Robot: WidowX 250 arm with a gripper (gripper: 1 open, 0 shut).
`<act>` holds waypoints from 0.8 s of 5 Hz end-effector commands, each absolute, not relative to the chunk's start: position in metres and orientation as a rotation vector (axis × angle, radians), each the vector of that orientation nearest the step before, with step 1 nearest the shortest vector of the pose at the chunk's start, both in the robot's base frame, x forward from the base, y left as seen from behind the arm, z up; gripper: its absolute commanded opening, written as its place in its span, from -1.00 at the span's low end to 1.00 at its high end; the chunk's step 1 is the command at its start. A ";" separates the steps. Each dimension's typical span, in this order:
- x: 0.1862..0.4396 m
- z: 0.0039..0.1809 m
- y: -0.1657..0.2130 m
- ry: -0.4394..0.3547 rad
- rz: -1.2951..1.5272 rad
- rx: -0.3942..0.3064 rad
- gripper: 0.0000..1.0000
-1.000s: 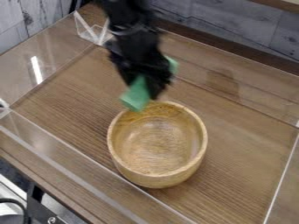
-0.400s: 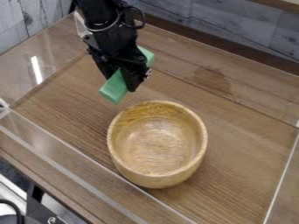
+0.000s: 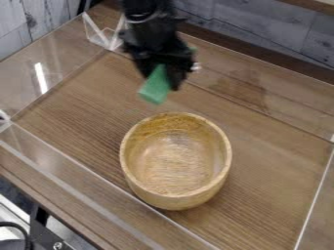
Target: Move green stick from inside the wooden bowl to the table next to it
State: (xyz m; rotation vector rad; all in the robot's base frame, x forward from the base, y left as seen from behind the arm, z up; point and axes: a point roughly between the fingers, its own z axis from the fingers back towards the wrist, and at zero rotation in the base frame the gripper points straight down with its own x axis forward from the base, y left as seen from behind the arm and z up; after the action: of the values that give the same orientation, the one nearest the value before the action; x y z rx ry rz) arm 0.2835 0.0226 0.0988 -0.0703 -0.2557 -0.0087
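One green stick [image 3: 156, 86] — pinched in black hand [image 3: 162, 76], above table [image 3: 78, 107]

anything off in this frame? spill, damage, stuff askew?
Nothing stands out. The claw is shut on the green stick, holding it tilted in the air beyond the wooden bowl, which sits upright, empty and intact on the table.

The robot arm [image 3: 146, 24] is black throughout, matte and blocky, a chunky wrist housing narrowing downward into the gripper [image 3: 162, 78] with dark jaws; motion blur softens its edges, and no markings, screws or cables can be made out on it
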 end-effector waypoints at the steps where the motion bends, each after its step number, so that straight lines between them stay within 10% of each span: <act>1: 0.309 0.112 -0.007 -0.326 0.020 -0.066 -1.00; 2: 0.315 0.105 -0.039 -0.332 -0.003 -0.073 -1.00; 4: 0.317 0.107 0.043 -0.359 0.081 -0.026 -1.00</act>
State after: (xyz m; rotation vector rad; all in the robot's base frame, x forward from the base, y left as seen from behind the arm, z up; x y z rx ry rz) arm 0.3057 0.0441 0.0889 -0.0340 -0.2927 0.1014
